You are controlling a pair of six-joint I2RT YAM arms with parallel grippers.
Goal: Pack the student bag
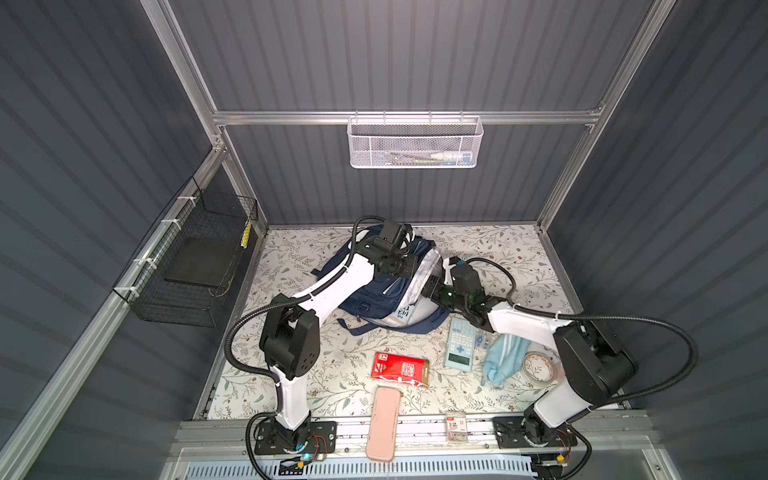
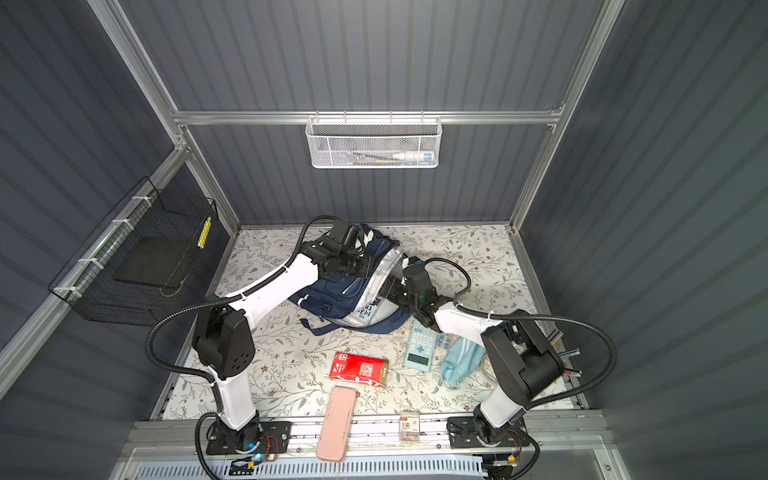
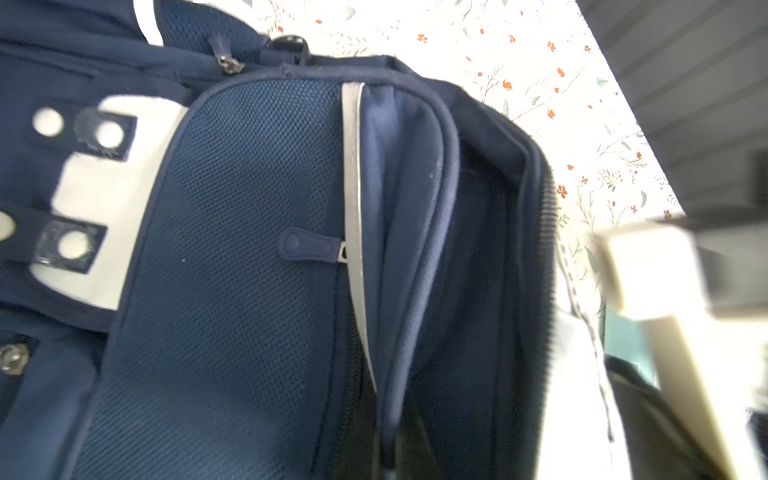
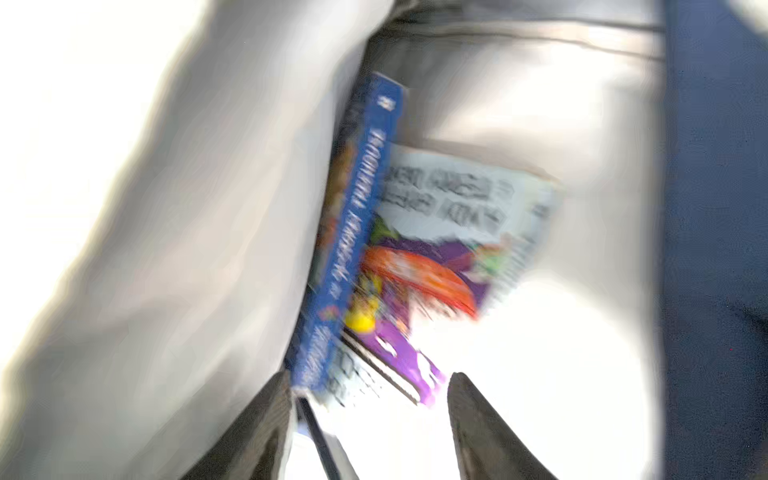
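L gripper (image 1: 405, 266) was closed at the bag's top edge, mid-frame; cd not tell if it pinched fabric. Student bag (image 1: 374, 295) lay centre-back on the table (image 1: 291, 374). R gripper (image 4: 368, 384) sat in its mouth, jaws apart, empty. Step looked like releasing books (image 4: 436, 249) inside. Next prob. needs backing out w/o snagging the lining, then the calculator (image 1: 459, 343), lower right. Only the R wrist view showed the jaw gap; only top views showed the loose items.

Floral tabletop (image 1: 328, 376) — student bag (image 1: 382, 297), calculator (image 1: 460, 343), pouch (image 1: 505, 359)
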